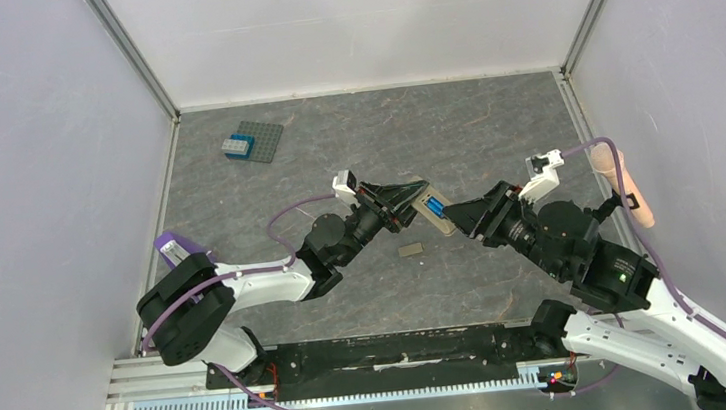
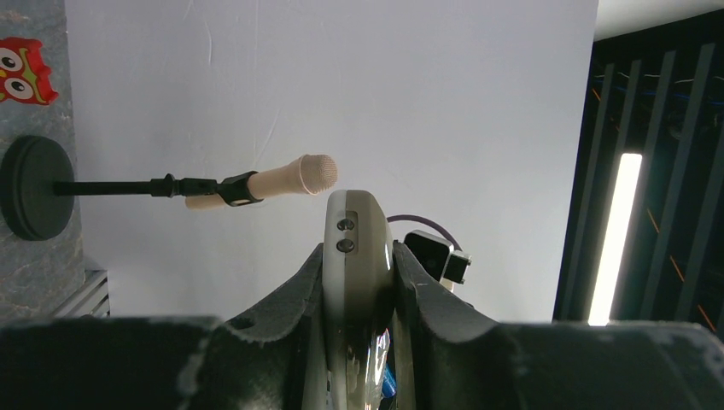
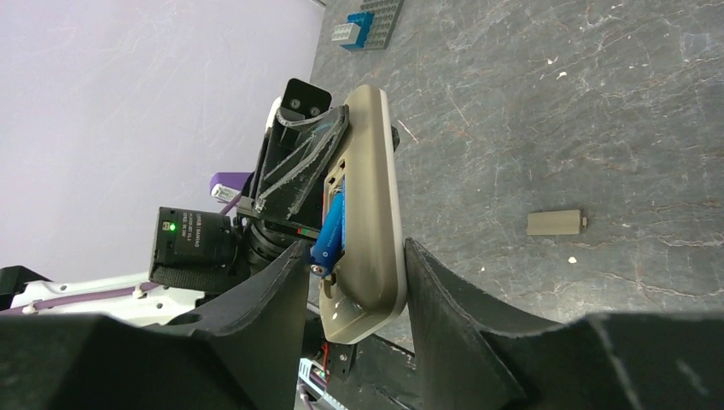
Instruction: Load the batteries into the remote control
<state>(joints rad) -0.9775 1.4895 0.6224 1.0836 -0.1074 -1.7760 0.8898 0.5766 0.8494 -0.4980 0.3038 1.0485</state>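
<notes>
From the near edge of the grey tabletop (image 1: 493, 132) the two arms reach inward and meet over its middle. A small tan cover piece (image 1: 411, 250) lies flat on the stone-patterned surface just in front of where they meet, apart from both arms. Above it the remote control (image 1: 439, 213) is held clear of the tabletop, tilted, between the two arms. The right tool (image 3: 354, 278) is pressed onto the remote's nearer end, one finger (image 3: 444, 295) against its smooth face and the other beside the open back. The left tool (image 2: 359, 269) pinches the opposite end, its dark fingers (image 2: 294, 295) tight on both flat sides. In the right wrist view the remote's back recess faces sideways, and a blue battery (image 3: 329, 229) sits in it lengthwise, its lower end sticking out slightly by the right tool's finger. A second cell lies beside it. Off to the right, on the tabletop, a tan microphone (image 1: 631, 191) is held up by a dark stand. At the far left corner a grey studded plate (image 1: 260, 140) carries a blue brick (image 1: 236, 147).
</notes>
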